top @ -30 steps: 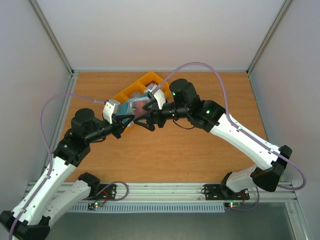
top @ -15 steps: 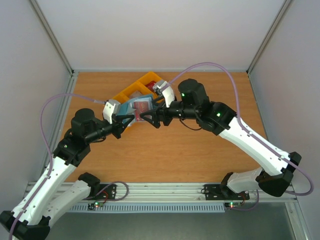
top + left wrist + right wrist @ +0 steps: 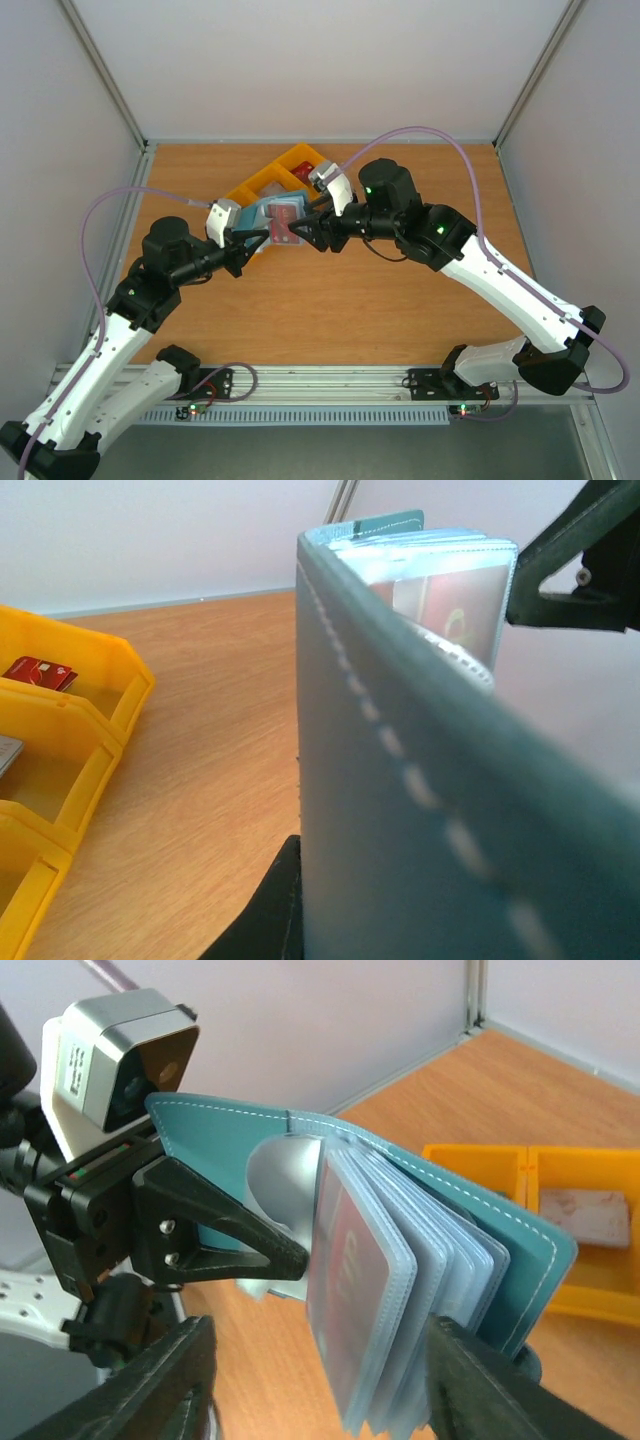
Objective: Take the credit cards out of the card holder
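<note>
Extraction in hand: my left hand [image 3: 248, 242] clamps the card holder [image 3: 250, 1130] above the table [image 3: 400, 300], left of centre; my right hand [image 3: 320, 1332], spread apart, straddles it and must next pinch the red card [image 3: 345, 1260].

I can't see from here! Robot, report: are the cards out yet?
Left claw shut on card holder. Right claw open around sleeves. Red card inside one. Nothing in the way.

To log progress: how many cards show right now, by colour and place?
Red card in the yellow bin: 1
Whitish card in the yellow bin: 1
Reddish card in a card holder sleeve: 1
Total: 3 visible; the other sleeves cannot be read.
</note>
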